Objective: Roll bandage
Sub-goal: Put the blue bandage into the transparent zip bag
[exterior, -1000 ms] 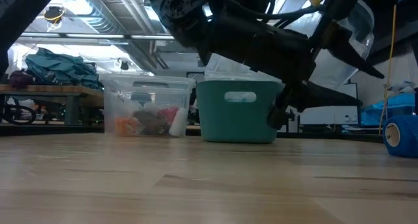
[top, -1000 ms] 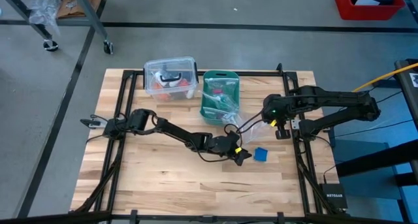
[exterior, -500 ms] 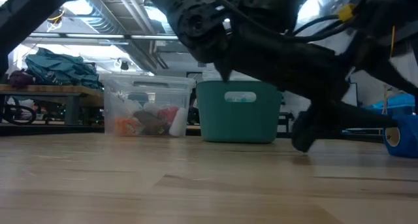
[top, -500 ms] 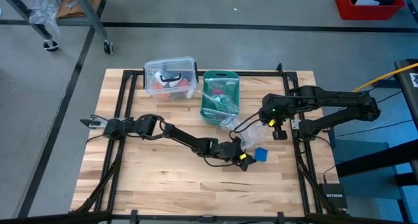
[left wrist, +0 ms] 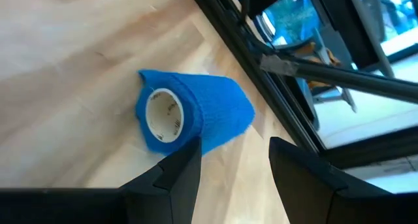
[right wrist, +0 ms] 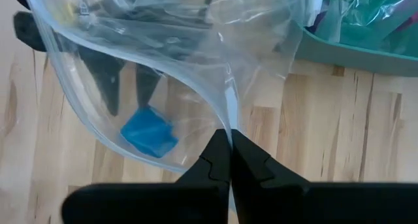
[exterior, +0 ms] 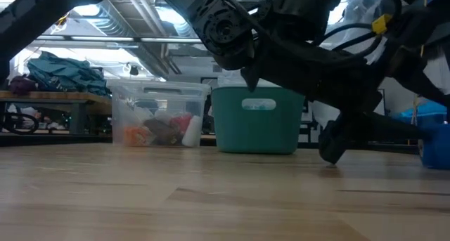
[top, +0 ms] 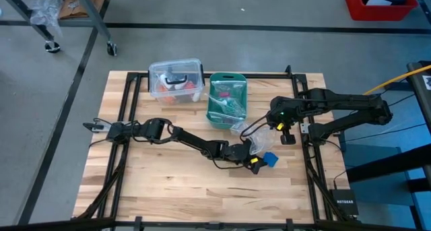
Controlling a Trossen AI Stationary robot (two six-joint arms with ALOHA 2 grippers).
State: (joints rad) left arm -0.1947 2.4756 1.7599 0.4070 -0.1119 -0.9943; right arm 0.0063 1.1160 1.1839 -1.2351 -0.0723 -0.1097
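Note:
The blue bandage roll (left wrist: 189, 116) lies on its side on the table at the right near part (top: 270, 159), its white core facing my left gripper. My left gripper (left wrist: 228, 165) is open, low over the table (top: 258, 162), its fingertips just short of the roll; whether one touches it, I cannot tell. My right gripper (right wrist: 227, 149) is above the table's right side (top: 278, 125), shut on a clear plastic bag (top: 252, 135). The roll shows through the bag in the right wrist view (right wrist: 149, 132) and at the low view's right edge (exterior: 436, 146). My right gripper pinches the clear bag at a creased edge (right wrist: 225, 123) between its two fingers, coming from above. The bag hangs and billows out from the fingers toward my left gripper, slack. One layer or several, I cannot tell.
A teal-green basket (top: 227, 100) with bagged items stands at the far middle, a clear lidded box (top: 176, 79) to its left. The table's black frame rail (top: 304, 143) runs close to the right of the roll. Bare wood lies near and to the left.
My left gripper has gone toward the table's right edge and a little nearer, closing on the bandage roll and dropping low over the table. My right gripper has shifted slightly toward the left with the bag. The roll has shifted and turned slightly.

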